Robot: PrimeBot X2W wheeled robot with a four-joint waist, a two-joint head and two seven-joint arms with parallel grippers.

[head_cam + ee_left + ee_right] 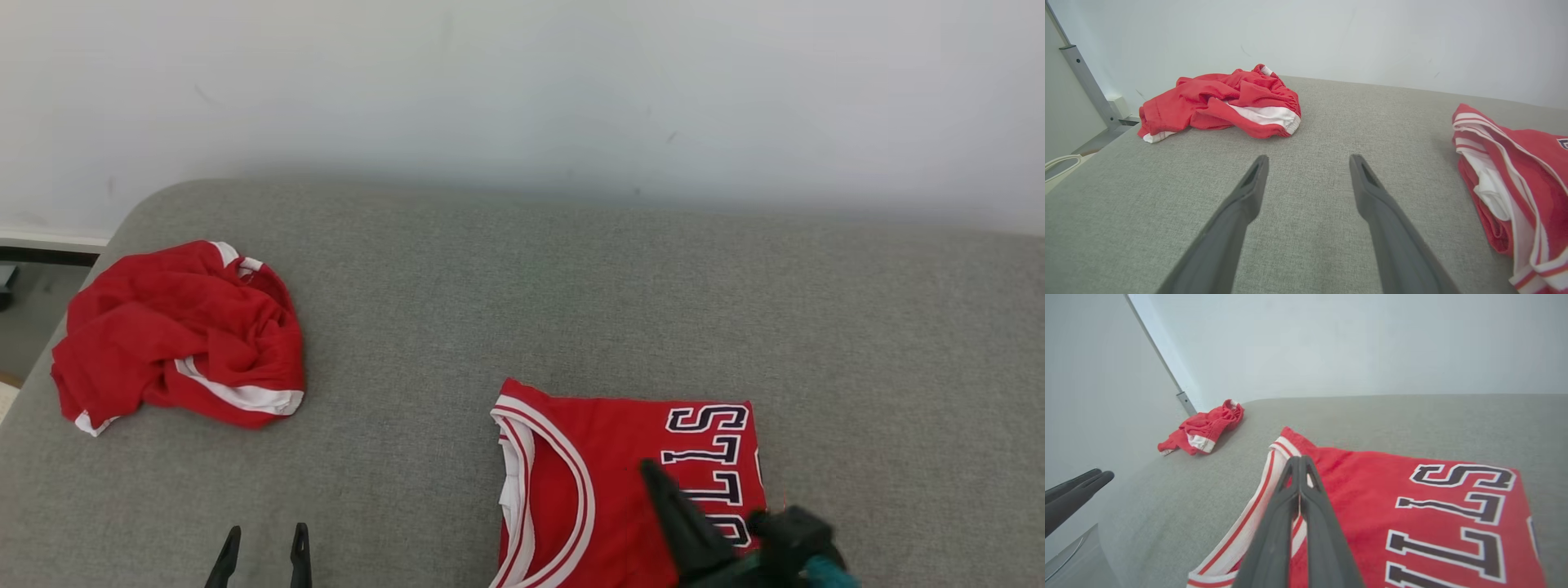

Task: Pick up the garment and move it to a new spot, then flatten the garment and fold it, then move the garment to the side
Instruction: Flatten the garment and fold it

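Head view: a red basketball jersey (604,482) lies folded into a neat flat rectangle at the near right of a grey padded surface (522,286), white-trimmed neckline facing left and dark block lettering along its right side. Judging by its tidy shape, the folding looks done and what remains is shifting it aside.

The right gripper (651,469) reaches in from the near right corner and sits over the jersey's middle. Its two dark fingers are pressed together with no cloth between them, as the right wrist view makes plain. That closed, low pose suits pressing or sliding the cloth rather than pinching it. Whether the tips actually touch the fabric cannot be told.

The left gripper (267,535) waits at the near left, well apart from the jersey, its fingers spread wide over bare surface and holding nothing. It appears parked out of the way.

At the far left, near the surface's rounded corner, a second red garment with white bands (184,335) sits in a crumpled heap, apart from everything else. A plain white wall (522,82) stands behind.

Hidden or unclear: the jersey's near end is cut off by the bottom edge of the picture, and the right gripper covers part of the lettering, so the full word cannot be read. How many layers the fold has is not visible. What kind of garment the heap is stays uncertain
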